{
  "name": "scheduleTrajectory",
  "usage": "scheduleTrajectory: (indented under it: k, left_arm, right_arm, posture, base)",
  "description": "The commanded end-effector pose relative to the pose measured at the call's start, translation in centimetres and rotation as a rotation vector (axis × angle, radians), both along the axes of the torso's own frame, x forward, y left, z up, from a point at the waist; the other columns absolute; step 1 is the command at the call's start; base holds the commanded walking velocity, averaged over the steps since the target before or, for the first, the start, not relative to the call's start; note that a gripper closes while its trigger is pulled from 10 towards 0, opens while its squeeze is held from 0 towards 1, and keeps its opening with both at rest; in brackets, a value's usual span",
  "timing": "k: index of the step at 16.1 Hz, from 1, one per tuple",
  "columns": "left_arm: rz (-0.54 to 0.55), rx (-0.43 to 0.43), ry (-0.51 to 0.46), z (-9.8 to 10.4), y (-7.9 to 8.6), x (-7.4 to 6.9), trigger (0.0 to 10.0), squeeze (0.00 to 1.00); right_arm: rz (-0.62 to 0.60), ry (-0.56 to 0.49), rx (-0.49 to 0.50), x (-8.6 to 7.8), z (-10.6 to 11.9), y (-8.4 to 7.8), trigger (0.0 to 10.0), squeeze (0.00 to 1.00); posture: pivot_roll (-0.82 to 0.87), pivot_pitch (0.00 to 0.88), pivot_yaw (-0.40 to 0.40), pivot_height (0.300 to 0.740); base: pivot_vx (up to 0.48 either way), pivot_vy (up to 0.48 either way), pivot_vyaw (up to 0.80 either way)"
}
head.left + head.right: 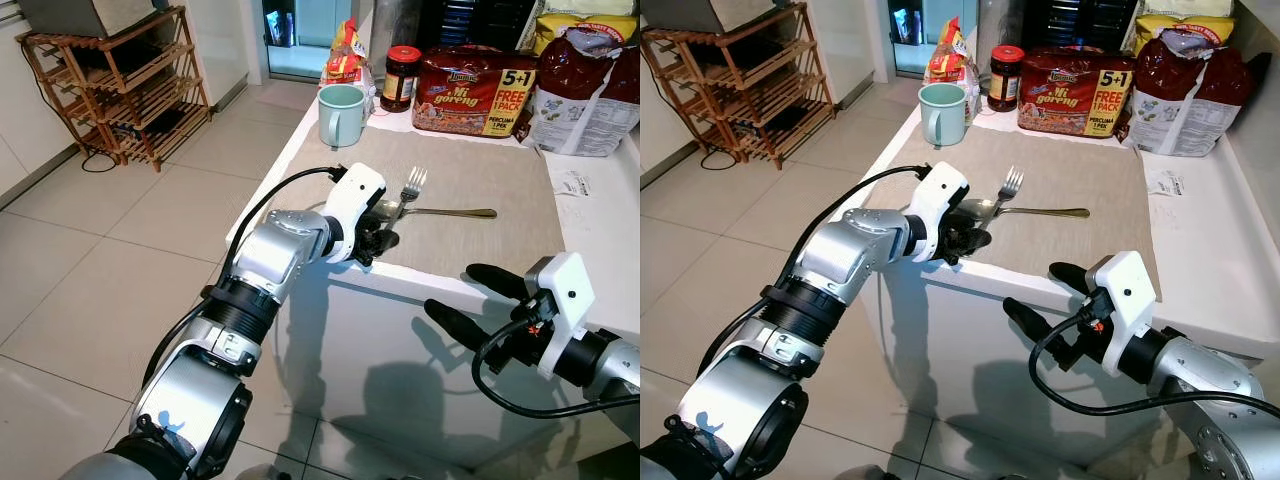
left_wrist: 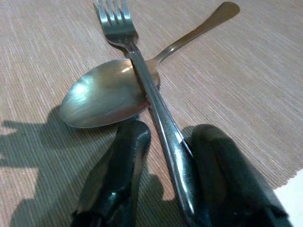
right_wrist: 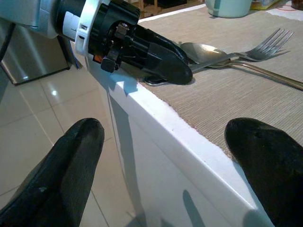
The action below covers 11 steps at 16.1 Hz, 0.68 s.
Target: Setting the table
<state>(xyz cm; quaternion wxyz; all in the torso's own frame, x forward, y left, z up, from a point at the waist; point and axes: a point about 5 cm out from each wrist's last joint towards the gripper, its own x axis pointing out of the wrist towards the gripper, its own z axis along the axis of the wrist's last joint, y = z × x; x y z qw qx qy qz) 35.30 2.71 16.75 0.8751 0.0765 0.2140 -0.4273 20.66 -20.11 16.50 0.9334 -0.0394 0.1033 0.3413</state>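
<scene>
The red plastic multipack of instant noodles (image 1: 474, 92) at the back of the white table reads "Mi goreng", "5+1 FREE PACK" and "PERCUMA 1 PEK".

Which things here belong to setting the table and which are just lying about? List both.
Job in hand:
- silver metal fork, handle in the left claw
- silver metal spoon under the fork
- beige woven placemat
- pale green ceramic mug

Lying about:
- red noodle multipack
- dark jar with red lid
- wooden slatted rack
</scene>
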Motion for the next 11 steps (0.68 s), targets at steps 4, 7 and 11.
scheduleTrajectory:
  k: [4,7,11]
  left_arm:
    - [0.021,0.049,0.026,-0.7,0.3,0.0,0.0,0.0]
    - [0.033,0.05,0.014,-0.6,0.4,0.2,0.0,0.0]
    - [0.062,0.045,-0.053,0.3,0.6,0.7,0.0,0.0]
  right_arm:
    - [0.006,-0.013,-0.009,0.2,0.1,0.0,10.0,0.0]
    - [0.005,-0.014,-0.009,0.2,0.2,0.0,10.0,0.0]
    - [-0.003,-0.024,-0.009,0.4,0.2,0.0,10.0,0.0]
  posture:
    - [-0.09,0.0,0.033,0.74]
    - [-0.09,0.0,0.033,0.74]
    - [-0.09,0.0,0.031,0.74]
  base:
    - [0.0,0.0,0.0]
    - [0.0,0.0,0.0]
    - [0.0,0.0,0.0]
